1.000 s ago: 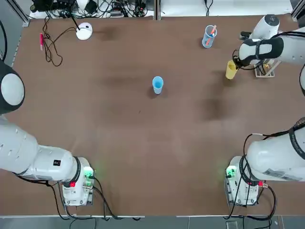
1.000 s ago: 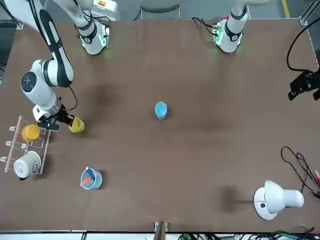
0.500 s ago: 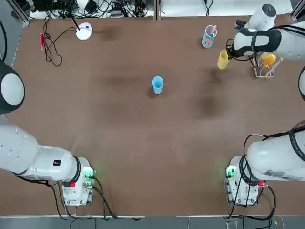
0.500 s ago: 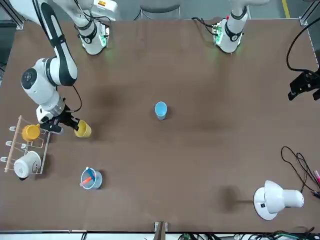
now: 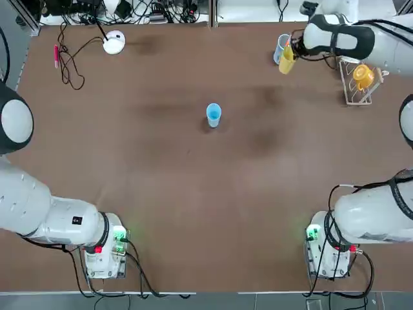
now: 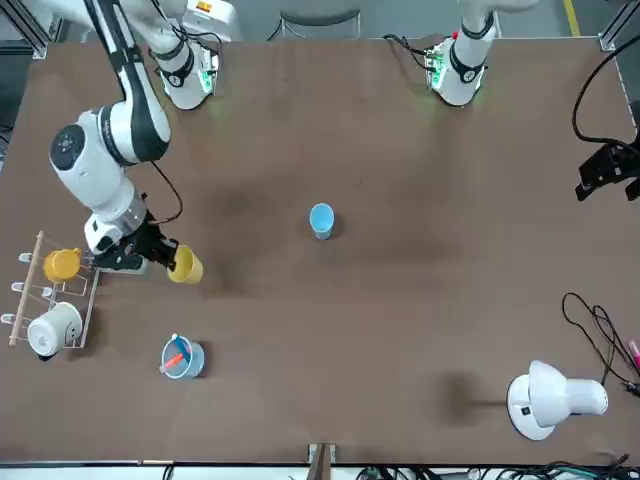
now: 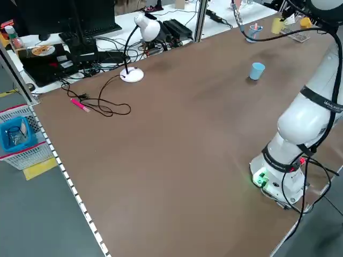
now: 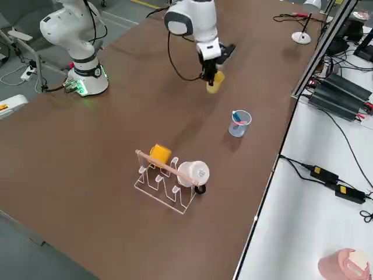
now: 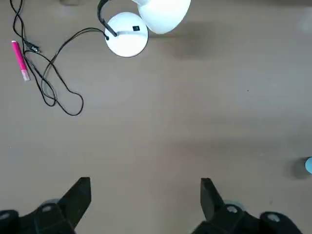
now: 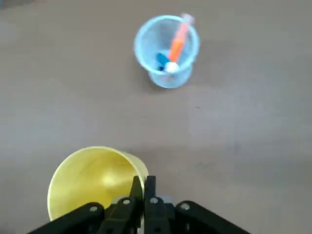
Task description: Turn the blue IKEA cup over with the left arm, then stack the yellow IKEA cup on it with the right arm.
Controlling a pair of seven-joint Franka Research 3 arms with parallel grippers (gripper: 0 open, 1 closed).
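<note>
Left gripper (image 9: pixel 144 204): one, parked high, jaws apart. Blue cup (image 5: pixel 213 115): one, unmoved at table centre. Right gripper (image 5: pixel 295 50): one, clamped on one yellow cup (image 5: pixel 286 60), carried leftward since earlier, airborne beside one clear cup (image 5: pixel 282 45).

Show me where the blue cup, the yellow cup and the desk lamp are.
blue cup (image 5: pixel 213 115): top view, on its rim.
yellow cup (image 6: pixel 186 266): front view, on its side wall.
desk lamp (image 6: pixel 545 400): front view, on its white head.

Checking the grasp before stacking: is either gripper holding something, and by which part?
The right gripper holds the yellow IKEA cup by its rim, fingers pinched on the wall. The left gripper is open and empty.
</note>
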